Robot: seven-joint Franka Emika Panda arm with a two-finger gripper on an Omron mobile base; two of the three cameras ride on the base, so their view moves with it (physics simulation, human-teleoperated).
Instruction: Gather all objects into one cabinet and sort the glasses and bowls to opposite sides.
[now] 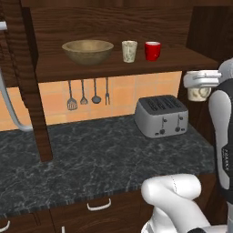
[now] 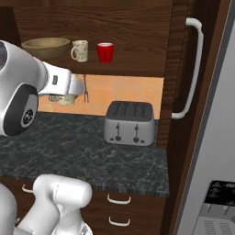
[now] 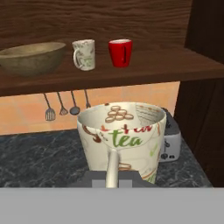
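Three items on cabinet shelf: wooden bowl, cream cup, red cup. Hand grips fourth, tea-printed cup, above surface near toaster.

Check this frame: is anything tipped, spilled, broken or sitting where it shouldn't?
Nothing stands out. The wooden bowl, cream cup and red cup stand upright in a row on the cabinet shelf. The gripper carries a cream "tea" cup upright below shelf level, above the counter. The toaster sits squarely on the counter.
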